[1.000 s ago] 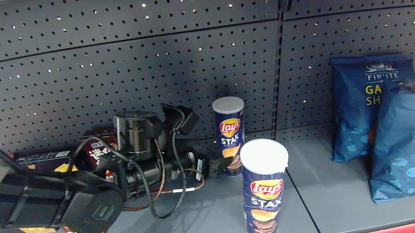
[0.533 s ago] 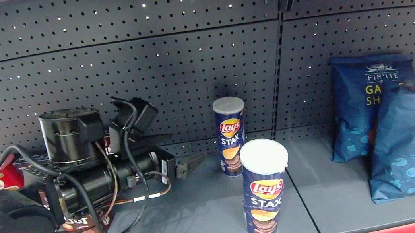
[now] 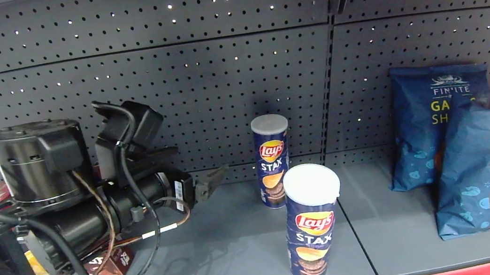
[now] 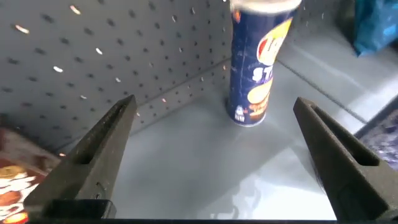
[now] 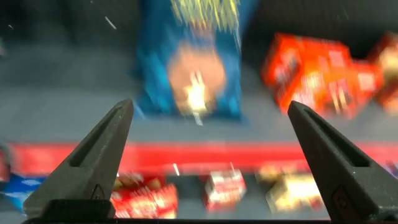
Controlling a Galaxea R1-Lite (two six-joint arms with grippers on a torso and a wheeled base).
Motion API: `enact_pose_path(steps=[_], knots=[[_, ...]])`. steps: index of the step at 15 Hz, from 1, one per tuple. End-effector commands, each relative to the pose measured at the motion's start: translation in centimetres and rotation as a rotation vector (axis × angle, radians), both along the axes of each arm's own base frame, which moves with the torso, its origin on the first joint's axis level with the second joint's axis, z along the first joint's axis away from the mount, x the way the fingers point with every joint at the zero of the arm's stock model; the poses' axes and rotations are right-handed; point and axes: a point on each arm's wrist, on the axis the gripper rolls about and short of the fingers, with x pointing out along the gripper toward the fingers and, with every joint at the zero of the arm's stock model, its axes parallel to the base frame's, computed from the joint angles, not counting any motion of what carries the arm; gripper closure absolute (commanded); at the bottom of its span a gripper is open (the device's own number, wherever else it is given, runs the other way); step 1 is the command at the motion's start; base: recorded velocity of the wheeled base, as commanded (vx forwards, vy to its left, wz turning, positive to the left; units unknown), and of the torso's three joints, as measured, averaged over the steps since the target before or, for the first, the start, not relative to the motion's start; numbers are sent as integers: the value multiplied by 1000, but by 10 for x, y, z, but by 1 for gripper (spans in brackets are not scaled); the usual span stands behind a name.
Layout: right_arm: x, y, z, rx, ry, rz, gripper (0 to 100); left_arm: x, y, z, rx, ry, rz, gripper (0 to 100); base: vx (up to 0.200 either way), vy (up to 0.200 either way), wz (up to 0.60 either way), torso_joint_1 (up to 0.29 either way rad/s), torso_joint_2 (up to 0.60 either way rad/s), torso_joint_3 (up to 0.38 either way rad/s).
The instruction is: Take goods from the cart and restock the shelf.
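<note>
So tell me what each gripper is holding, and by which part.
Nothing is held. The left gripper has open, empty jaws, short of the rear chip can; the right gripper has open, empty jaws too.

My left gripper (image 3: 212,179) hangs with jaws spread over bare shelf (image 3: 241,251), and a clear stretch separates its tips from the rear can (image 3: 273,160) straight ahead. The pegboard (image 3: 219,88) runs close along one side, so the room lies on the other, toward the shelf's front edge. The front can (image 3: 314,223) stands there, ahead and off to that side. Behind the tips, boxes (image 3: 112,261) crowd under my arm. Ahead of my right gripper (image 5: 209,106), jaws spread, lie a bag (image 5: 189,68) and red boxes (image 5: 323,71), I think.
</note>
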Motion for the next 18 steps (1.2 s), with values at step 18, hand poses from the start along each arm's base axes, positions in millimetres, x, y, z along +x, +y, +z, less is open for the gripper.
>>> enact_pose_path(steps=[18], knots=[[218, 147, 39, 26, 709, 565, 0, -21, 4, -32, 92, 66, 26, 0, 0, 0, 0, 0, 0, 0]])
